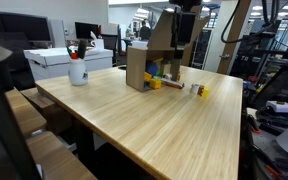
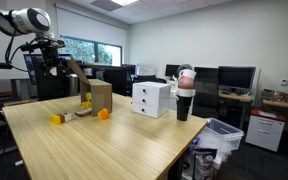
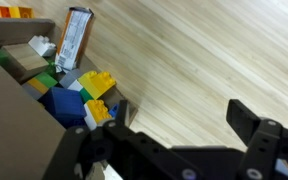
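My gripper (image 3: 184,120) is open and empty, hanging above bare wood beside an open cardboard box (image 3: 9,95). It also shows in both exterior views (image 1: 177,58) (image 2: 52,62), raised over the table next to the box (image 1: 138,68) (image 2: 98,96). In the wrist view the box holds several coloured toy blocks (image 3: 79,92), blue, yellow and green. A brown and orange packet (image 3: 74,38) lies on the table by the box's opening. Loose yellow pieces (image 1: 199,90) (image 2: 56,119) and an orange piece (image 2: 103,114) lie on the table near the box.
The wooden table (image 1: 174,125) (image 2: 104,150) carries a white cup with things sticking out of it, a white drawer unit (image 2: 151,98) and a dark cup (image 2: 183,104). Office desks, monitors and chairs stand around. A bin (image 2: 222,140) sits by the table's corner.
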Available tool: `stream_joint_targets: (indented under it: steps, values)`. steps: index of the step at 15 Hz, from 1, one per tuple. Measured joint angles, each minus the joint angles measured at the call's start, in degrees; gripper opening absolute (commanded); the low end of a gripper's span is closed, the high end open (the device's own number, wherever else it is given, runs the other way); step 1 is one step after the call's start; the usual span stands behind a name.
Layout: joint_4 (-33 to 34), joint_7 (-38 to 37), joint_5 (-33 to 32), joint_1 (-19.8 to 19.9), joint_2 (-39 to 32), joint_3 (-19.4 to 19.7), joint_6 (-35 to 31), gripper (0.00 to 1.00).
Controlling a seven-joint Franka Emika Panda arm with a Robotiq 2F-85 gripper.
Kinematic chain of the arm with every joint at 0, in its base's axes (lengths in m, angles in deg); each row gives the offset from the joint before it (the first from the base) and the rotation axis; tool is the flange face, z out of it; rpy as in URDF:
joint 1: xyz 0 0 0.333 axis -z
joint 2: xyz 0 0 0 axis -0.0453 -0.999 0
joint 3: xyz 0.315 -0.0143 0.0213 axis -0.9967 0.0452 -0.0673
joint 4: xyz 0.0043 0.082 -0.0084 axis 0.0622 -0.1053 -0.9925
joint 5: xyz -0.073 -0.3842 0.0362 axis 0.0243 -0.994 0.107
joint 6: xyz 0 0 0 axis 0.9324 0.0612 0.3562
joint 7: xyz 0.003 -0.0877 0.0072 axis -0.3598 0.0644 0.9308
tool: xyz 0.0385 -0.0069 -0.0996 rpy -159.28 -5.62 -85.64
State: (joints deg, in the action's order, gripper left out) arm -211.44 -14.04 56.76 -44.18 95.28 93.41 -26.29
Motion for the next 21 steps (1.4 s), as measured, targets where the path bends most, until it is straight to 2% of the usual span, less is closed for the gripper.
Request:
stream_joint_targets:
  steps: [1,4,8,12,21]
  values:
    - [0.43,1.33,2.01,3.58,0.01,-2.9,0.77,1.0]
    - [2.23,4.75,6.09,11.89,0.02,-8.39,2.45,1.0]
    - [5.65,7.66,9.26,20.06,0.03,-12.68,4.32,1.0]
    - [9.12,8.06,9.94,24.13,0.25,-14.85,5.75,1.0]
    - [12.71,8.06,9.98,26.55,1.68,-16.91,6.99,1.0]
